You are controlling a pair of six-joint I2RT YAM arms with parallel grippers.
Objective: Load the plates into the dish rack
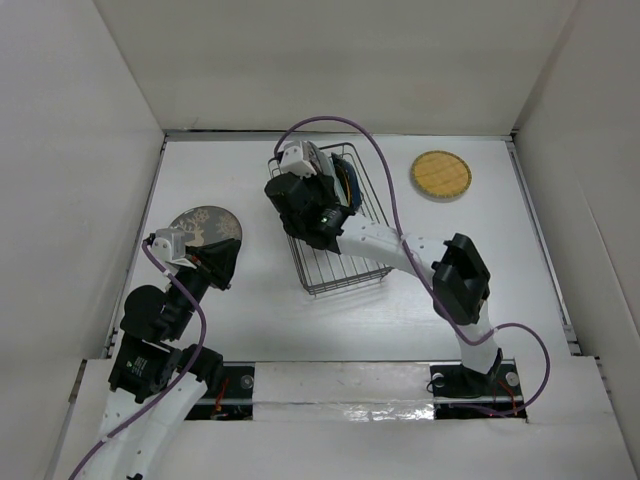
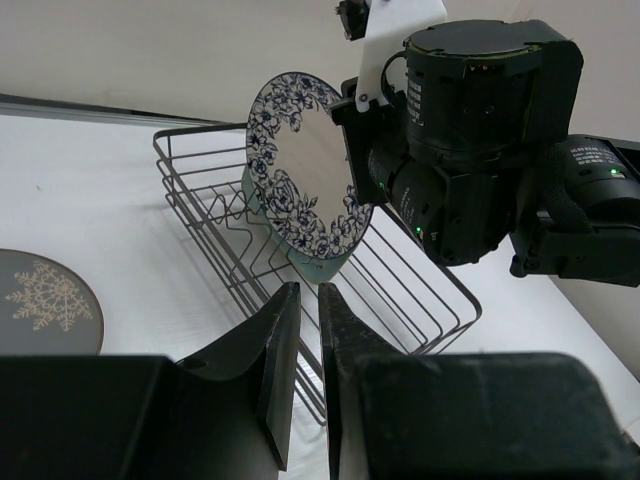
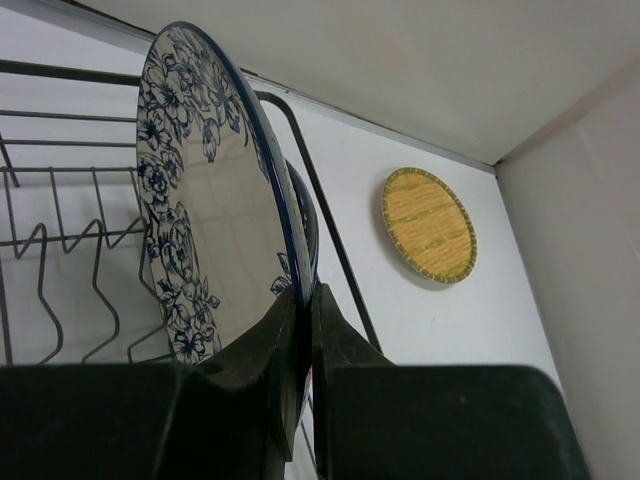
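Upright at the far end of the dish rack (image 1: 340,262): the patterned plate (image 3: 205,230), pinched by its rim in the right claw (image 3: 306,300). Beside it there, a dark blue plate (image 1: 347,185) and a pale green one (image 2: 300,262). Left of the rack on the counter (image 1: 250,320), a grey plate (image 1: 205,225); near it the left claw (image 2: 308,290), narrowed to a slit, empty. Right of the rack, a yellow plate (image 1: 440,175).

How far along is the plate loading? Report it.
Done: a pale green dish and a dark blue dish sit in the dish rack. In hand: right pincer clamps the blue floral plate at the rack. Remaining: grey snowflake plate, yellow round plate.
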